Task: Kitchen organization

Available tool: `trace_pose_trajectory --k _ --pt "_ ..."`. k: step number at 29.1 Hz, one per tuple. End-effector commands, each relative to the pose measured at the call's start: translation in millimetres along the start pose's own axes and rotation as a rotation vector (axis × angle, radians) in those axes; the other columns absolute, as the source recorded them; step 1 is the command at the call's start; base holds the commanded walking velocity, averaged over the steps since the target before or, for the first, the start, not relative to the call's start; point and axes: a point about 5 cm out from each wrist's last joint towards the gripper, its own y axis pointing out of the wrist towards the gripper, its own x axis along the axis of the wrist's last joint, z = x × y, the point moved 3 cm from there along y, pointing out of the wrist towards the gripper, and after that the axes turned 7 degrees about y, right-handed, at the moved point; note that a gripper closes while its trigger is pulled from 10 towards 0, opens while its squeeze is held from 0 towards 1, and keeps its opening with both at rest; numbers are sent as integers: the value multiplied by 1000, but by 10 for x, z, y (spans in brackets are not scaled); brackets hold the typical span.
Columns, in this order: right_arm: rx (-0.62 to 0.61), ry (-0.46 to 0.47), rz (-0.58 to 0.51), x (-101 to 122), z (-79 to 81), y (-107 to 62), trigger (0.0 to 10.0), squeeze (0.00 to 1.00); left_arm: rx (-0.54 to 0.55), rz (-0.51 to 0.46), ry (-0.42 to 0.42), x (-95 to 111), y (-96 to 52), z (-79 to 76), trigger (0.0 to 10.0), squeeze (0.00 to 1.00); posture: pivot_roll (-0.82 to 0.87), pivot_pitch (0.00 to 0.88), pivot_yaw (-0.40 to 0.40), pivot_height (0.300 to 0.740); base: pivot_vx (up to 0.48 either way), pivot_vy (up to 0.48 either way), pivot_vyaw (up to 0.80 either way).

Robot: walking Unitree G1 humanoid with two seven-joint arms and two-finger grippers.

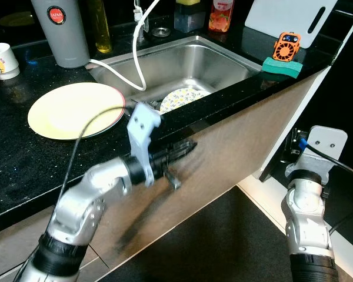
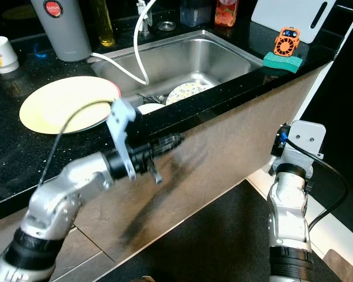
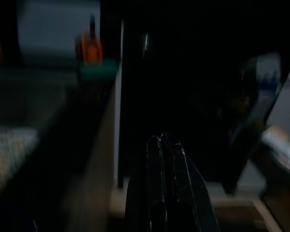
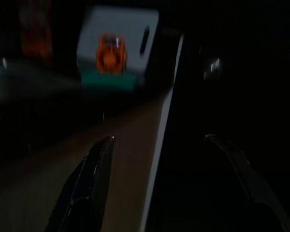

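The left hand (image 1: 185, 147) is raised in front of the brown cabinet face (image 1: 235, 147), a little above the front edge of the black desk (image 1: 23, 158) and level with the sink (image 1: 182, 64). Its two black fingers (image 3: 166, 193) lie pressed together, clenched on nothing, pointing along the cabinet front towards the robot's right.

The right hand (image 4: 157, 145) sits low at the right end of the cabinet run, beside its white end panel (image 1: 306, 111). In the right wrist view its fingers (image 4: 94, 169) stand well apart, released and empty, aimed at the desk corner.

On the desk, left of the sink, lies a yellow plate (image 1: 76, 108), flat and bare. Behind it stands a grey canister (image 1: 67, 29) with a red label, and a white mug (image 1: 1, 60) sits at the far left. A white hose (image 1: 135, 59) loops from the back of the sink over its left rim.

Inside the sink, against the front wall, lies a patterned plate (image 1: 182, 98), with dark utensils beside it; their kind is not clear.

At the desk's right front corner a green sponge (image 1: 282, 69) rests with a small orange gadget (image 1: 287, 46) standing on it. A white cutting board (image 1: 288, 14) leans behind. Bottles (image 1: 220, 14) stand along the back of the sink.
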Motion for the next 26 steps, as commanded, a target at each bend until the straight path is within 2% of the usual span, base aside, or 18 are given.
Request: trace_pose_trajectory --k 1,2,3,5,6,8,9,10,15,19,26 --pt "0 2 -38 108 -1 30 10000 0 18 -33 -1 93 -12 36 10000 0 73 80 3 740 0 0 0" --pt "0 2 -38 108 -1 30 10000 0 18 -33 -1 93 -12 36 10000 0 73 80 3 740 0 0 0" --pt "13 10 -70 205 30 61 10000 0 55 -71 20 224 -4 132 10000 0 73 80 1 740 0 0 0" --pt "109 70 -142 474 216 112 10000 0 261 -123 106 487 -38 528 10000 0 74 82 2 740 0 0 0" --pt "109 70 -142 474 216 112 10000 0 261 -123 106 487 -38 528 10000 0 74 82 2 740 0 0 0" --pt "205 147 -177 663 392 122 10000 0 496 -108 193 590 -167 934 10000 0 77 79 1 740 0 0 0" --pt "242 185 -183 723 461 118 10000 0 578 -95 225 608 -249 1071 10000 0 77 79 1 740 0 0 0" --pt "263 208 -185 757 499 114 10000 0 620 -88 242 617 -301 1143 10000 0 77 79 1 740 0 0 0" --pt "310 258 -196 844 598 89 10000 0 694 -82 261 659 -405 1265 10000 0 79 80 4 740 0 0 0" --pt "378 322 -192 912 765 28 10000 0 778 -93 279 703 -504 1387 10000 0 84 79 4 740 0 0 0" --pt "373 326 -185 914 741 42 10000 0 815 -75 321 659 -504 1445 10000 0 80 72 7 740 0 0 0"
